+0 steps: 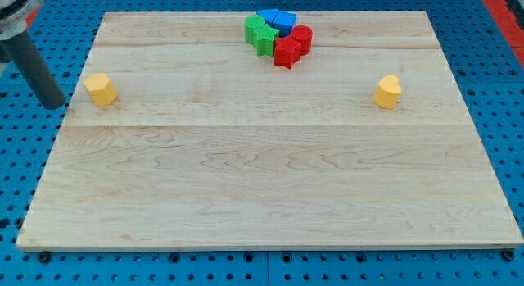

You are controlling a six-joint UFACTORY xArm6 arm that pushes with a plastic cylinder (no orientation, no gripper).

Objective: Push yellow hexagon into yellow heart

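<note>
Yellow hexagon (100,88) sits near the board's left edge, and my tip (54,104) rests just to its left, at the board's very edge, close to the block but with a sliver of space between them. There is no claw on this arm, only the straight dark rod (34,66), which slants down from the view's top left corner and has hold of nothing. Out from there, the wooden board (262,196) stretches bare across its middle to the yellow heart (388,92), which stands well apart on the view's right, at about the same height in the view as the hexagon. At the view's top centre a tight cluster is packed together: a green block (260,33) on its left, a blue block (278,20) behind, and red blocks (292,46) at the front right, all touching. Blue pegboard (24,179) surrounds the board.
</note>
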